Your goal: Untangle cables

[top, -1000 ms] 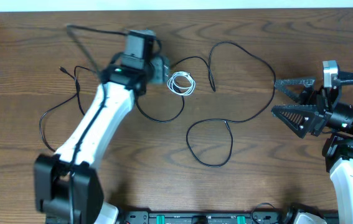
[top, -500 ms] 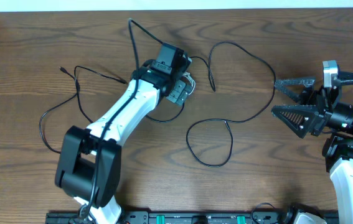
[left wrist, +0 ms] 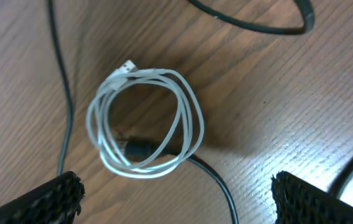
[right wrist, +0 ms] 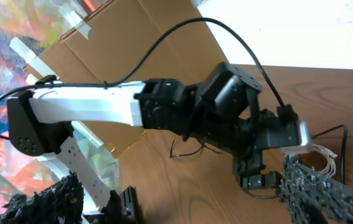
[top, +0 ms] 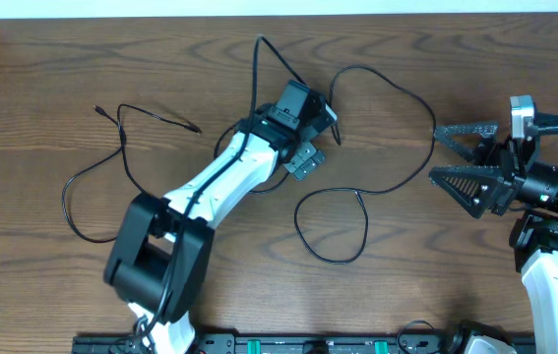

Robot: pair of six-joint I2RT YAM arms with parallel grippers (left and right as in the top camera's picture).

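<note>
A white cable wound into a small coil (left wrist: 145, 124) lies on the wooden table, seen close up in the left wrist view. A black cable (left wrist: 228, 199) runs out from under the coil. My left gripper (left wrist: 176, 208) is open and hovers right above the coil, one finger on each side, touching nothing. In the overhead view the left gripper (top: 305, 155) hides the coil. A long black cable (top: 366, 231) loops across the middle of the table. My right gripper (top: 465, 162) is open and empty at the right side, apart from the cables. The coil shows faintly in the right wrist view (right wrist: 322, 155).
A thin black cable (top: 160, 116) with a small plug trails over the left part of the table and curls toward the front left. The left arm (top: 229, 177) stretches diagonally across the centre. Cardboard and a white frame stand beyond the table's left edge (right wrist: 132, 37).
My left arm has swung to the right and now sits over the white coil, which was in plain sight in the overhead view a second ago. The right arm has not moved.
</note>
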